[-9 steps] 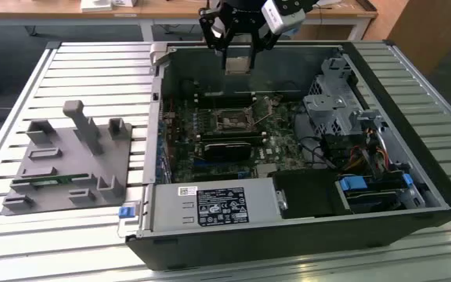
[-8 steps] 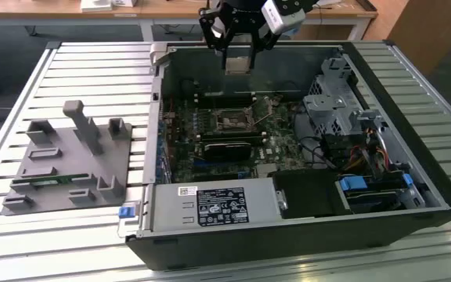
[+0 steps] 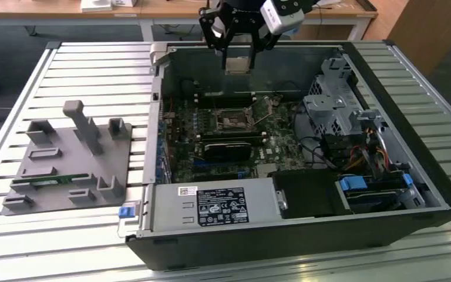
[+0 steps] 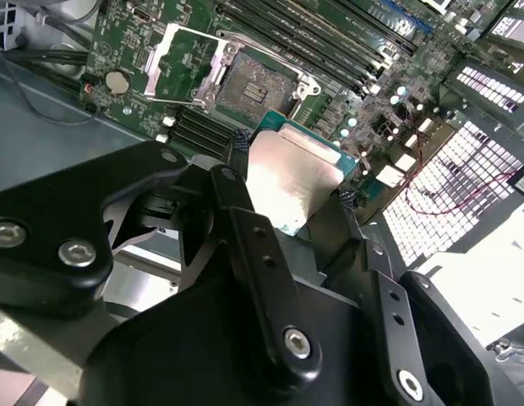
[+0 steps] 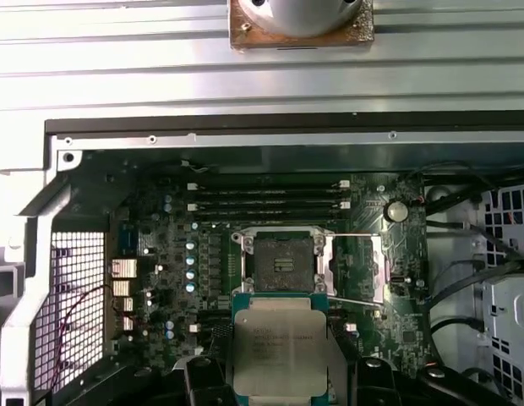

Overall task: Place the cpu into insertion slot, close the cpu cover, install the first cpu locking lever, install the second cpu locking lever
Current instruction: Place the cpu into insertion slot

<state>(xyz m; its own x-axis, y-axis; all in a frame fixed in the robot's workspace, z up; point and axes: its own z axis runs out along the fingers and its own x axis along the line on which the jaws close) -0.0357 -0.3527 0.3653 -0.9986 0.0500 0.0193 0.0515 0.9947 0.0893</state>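
In the exterior view's centre the socket (image 3: 231, 120) lies open from above. A black block (image 3: 229, 150) crowds it just below in frame; a drive cage (image 3: 331, 111) and cables (image 3: 354, 155) fill the exterior view's right.

Pointed gripper (image 3: 238, 63) straight down, high at the exterior view's top centre. Clamped both fingers (image 4: 245, 222) on opposite edges of the cpu (image 4: 289, 176), mid-air.
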